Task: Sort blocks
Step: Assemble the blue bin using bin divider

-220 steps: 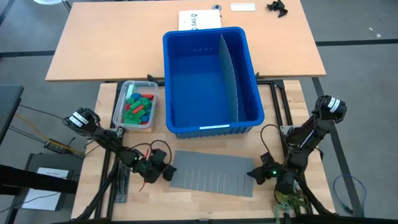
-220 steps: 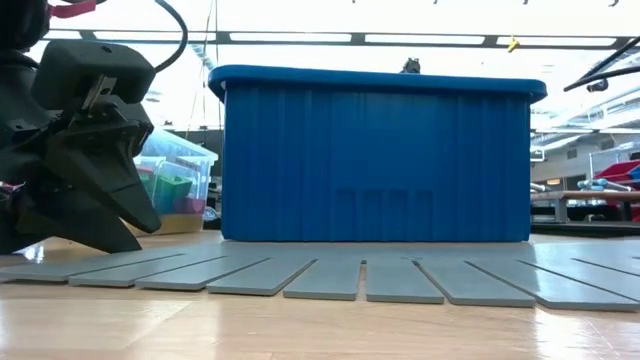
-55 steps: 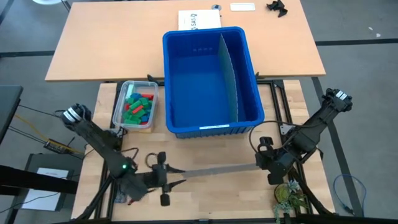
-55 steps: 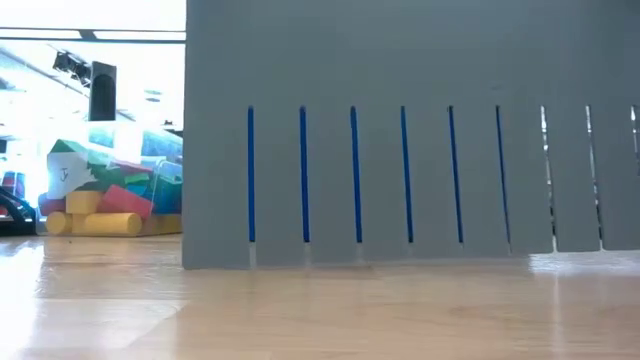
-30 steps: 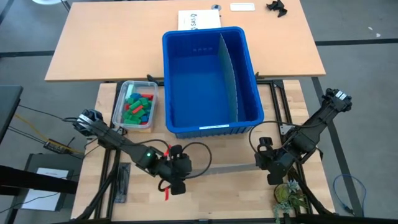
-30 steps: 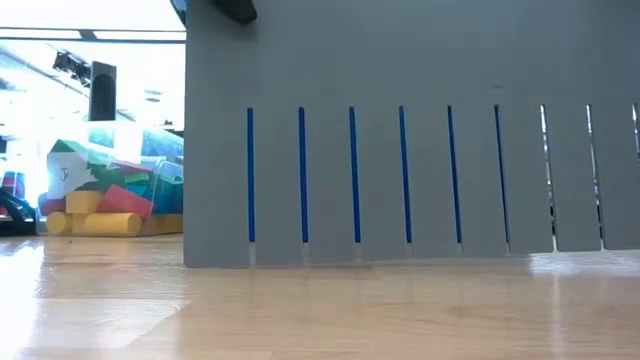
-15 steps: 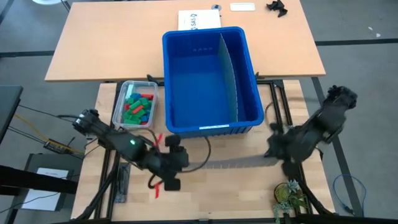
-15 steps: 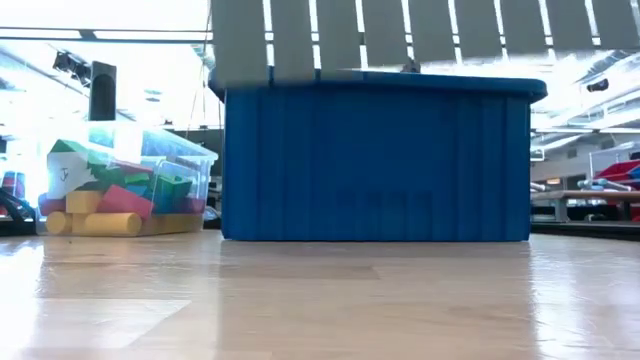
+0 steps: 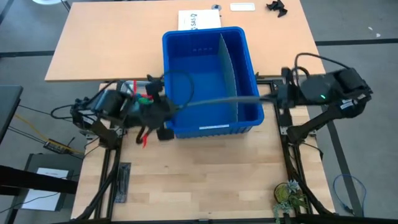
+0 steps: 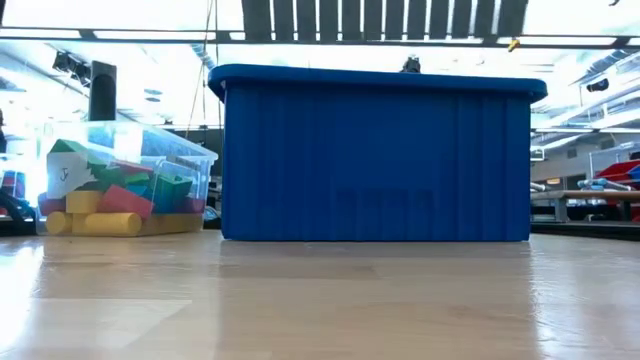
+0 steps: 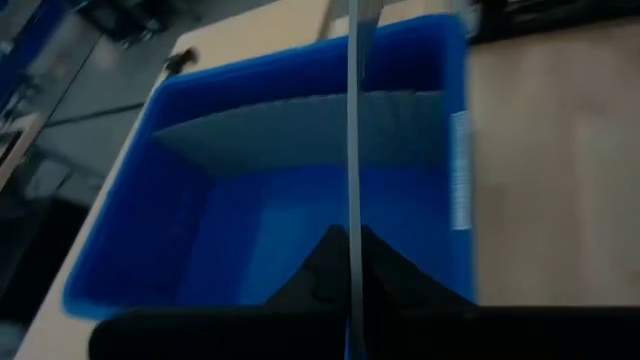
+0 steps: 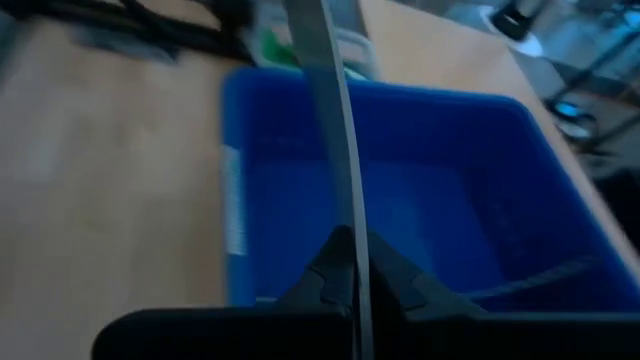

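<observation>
A long grey slotted divider panel (image 9: pixel 224 101) hangs on edge above the near half of the large blue bin (image 9: pixel 186 68), running left to right. Its slotted lower edge (image 10: pixel 380 18) shows above the bin's rim in the low view. My left gripper (image 9: pixel 168 107) is shut on its left end and my right gripper (image 9: pixel 278 98) on its right end. The blocks (image 10: pixel 110 200) lie in a small clear tub (image 10: pixel 185 160) left of the bin; from above, my left arm covers most of the tub. My left gripper pinches the panel's left end (image 11: pixel 352 215) between its two fingers, one on each face. The fingers come from the table's left and lie along the panel. The panel stands on edge, lifted clear above the bin. My right gripper pinches the panel's right end (image 12: pixel 345 215) between its two fingers, one on each face. The fingers come from the table's right, along the panel. The panel bows slightly between the two holds and touches nothing below.
One grey divider (image 9: pixel 229 74) stands inside the bin, running near to far, right of the middle. A white sheet (image 9: pixel 199 20) lies behind the bin on the far table. A small plant (image 9: pixel 286 196) sits at the near right corner.
Both grippers have risen and gone toward the far edge with the panel. It stood with its lower edge on the table near the front; now it hangs clear above the bin's rim, still on edge.
</observation>
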Motion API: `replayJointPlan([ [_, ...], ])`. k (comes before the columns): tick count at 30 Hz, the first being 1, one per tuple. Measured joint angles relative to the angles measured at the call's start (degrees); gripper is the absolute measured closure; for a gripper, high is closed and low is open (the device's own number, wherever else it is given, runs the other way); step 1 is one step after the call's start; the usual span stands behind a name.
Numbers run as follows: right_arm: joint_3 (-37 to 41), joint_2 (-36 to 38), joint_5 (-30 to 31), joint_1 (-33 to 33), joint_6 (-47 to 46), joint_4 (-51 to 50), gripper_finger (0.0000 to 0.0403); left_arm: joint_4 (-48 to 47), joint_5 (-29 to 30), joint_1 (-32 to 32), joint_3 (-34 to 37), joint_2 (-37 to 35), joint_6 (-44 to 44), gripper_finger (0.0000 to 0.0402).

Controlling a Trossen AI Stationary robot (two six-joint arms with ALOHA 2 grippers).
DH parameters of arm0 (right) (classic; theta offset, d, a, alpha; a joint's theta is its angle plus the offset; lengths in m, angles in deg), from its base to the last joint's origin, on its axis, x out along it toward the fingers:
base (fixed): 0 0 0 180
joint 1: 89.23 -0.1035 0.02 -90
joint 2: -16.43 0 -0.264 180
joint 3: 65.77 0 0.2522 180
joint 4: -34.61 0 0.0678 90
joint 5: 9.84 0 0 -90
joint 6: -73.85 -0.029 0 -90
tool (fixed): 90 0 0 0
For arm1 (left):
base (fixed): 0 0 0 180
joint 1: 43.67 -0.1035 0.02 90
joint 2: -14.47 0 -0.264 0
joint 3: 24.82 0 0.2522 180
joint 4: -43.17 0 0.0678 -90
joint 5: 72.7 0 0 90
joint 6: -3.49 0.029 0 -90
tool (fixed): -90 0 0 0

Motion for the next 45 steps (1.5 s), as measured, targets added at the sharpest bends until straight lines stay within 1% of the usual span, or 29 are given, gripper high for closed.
replayJointPlan([
  [4, 0.31, -1.24, -6.18, 10.54, 7.92, 0.51, 0.0401, -1.54, -0.89, -5.14, 0.64, 0.13, 0.08, 0.0388],
  [8, 0.35, -2.67, -12.59, 19.72, 12.79, 0.17, 0.0401, -1.62, -5.03, -11.37, 2.70, 0.14, 1.60, 0.0389],
  [10, 0.39, -2.95, -16.87, 23.44, 14.94, -0.09, 0.0401, -1.14, -9.48, -14.62, 3.75, 0.15, 4.07, 0.0389],
  [14, 0.42, -3.08, -25.47, 30.53, 20.12, 0.23, 0.0401, -0.82, -21.74, -21.52, 4.85, 0.15, 10.81, 0.0389],
  [19, 0.42, -4.96, -34.97, 38.57, 23.32, 0.87, 0.0401, -0.80, -27.18, -27.87, 4.85, 0.17, 19.16, 0.0389],
  [21, 0.42, -6.21, -37.43, 40.17, 23.91, 2.27, 0.0401, -1.76, -29.90, -30.19, 4.85, 0.17, 21.52, 0.0389],
  [23, 0.42, -7.45, -38.34, 41.09, 24.14, 3.76, 0.0401, -2.71, -31.10, -32.13, 4.86, 0.15, 23.76, 0.0389],
  [28, 0.42, -10.02, -39.68, 43.62, 24.28, 4.50, 0.0401, -4.12, -31.89, -35.85, 4.90, 0.14, 28.03, 0.0389],
  [31, 0.42, -11.42, -42.93, 44.94, 23.92, 4.94, 0.0401, -4.33, -33.08, -37.68, 4.90, 0.15, 28.22, 0.0389],
  [33, 0.42, -11.95, -44.47, 45.43, 23.91, 4.72, 0.0401, -5.28, -34.12, -37.96, 4.90, 0.15, 28.26, 0.0389],
  [37, 0.42, -12.30, -44.88, 46.04, 24.41, 4.56, 0.0401, -5.91, -34.60, -37.95, 4.90, 0.15, 26.86, 0.0389],
  [41, 0.42, -11.67, -45.08, 47.03, 24.52, 4.76, 0.0401, -5.55, -36.80, -37.91, 4.90, 0.15, 25.19, 0.0388],
  [45, 0.42, -11.38, -45.57, 47.38, 23.94, 5.38, 0.0401, -5.05, -33.88, -38.10, 4.90, 0.15, 25.37, 0.0388],
])
